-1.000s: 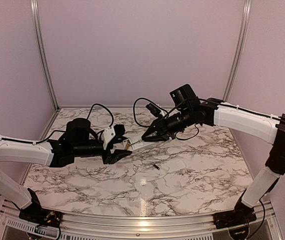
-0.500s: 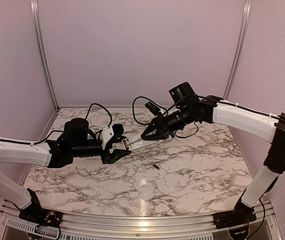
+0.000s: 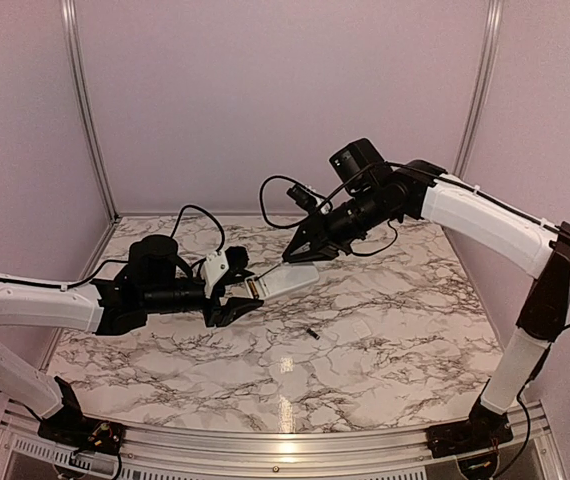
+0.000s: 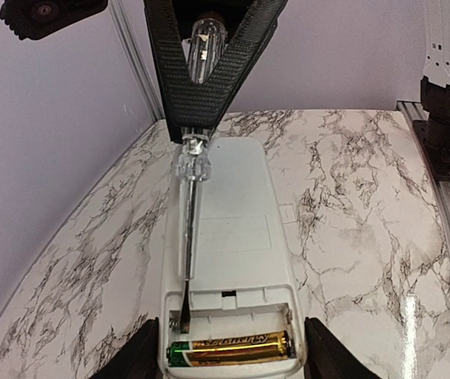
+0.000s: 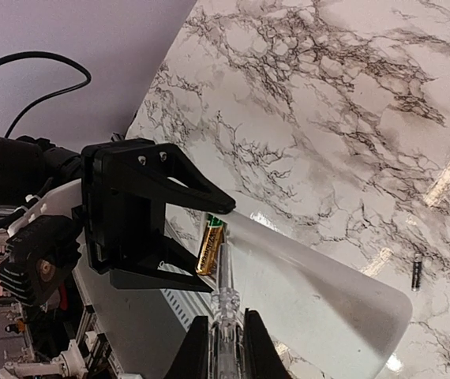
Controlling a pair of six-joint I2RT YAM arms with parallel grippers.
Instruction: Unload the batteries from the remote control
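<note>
The left gripper [image 3: 244, 291], jaws half spread, clamps the remote [image 3: 287, 282] at its recess end; one battery [image 4: 229, 347] lies in that recess; the right gripper [image 3: 298, 254], fully closed, pinches a screwdriver [image 4: 187, 237], its tip in the recess; a second battery [image 3: 311, 333] lies on the table [image 3: 395, 340] near the remote.

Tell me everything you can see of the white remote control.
The remote control is a flat white plastic bar with rounded corners, cover off. The left pincer grips its open end, holding it above the table. One gold battery lies in the recess; a screwdriver tip reaches into the empty slot.
</note>
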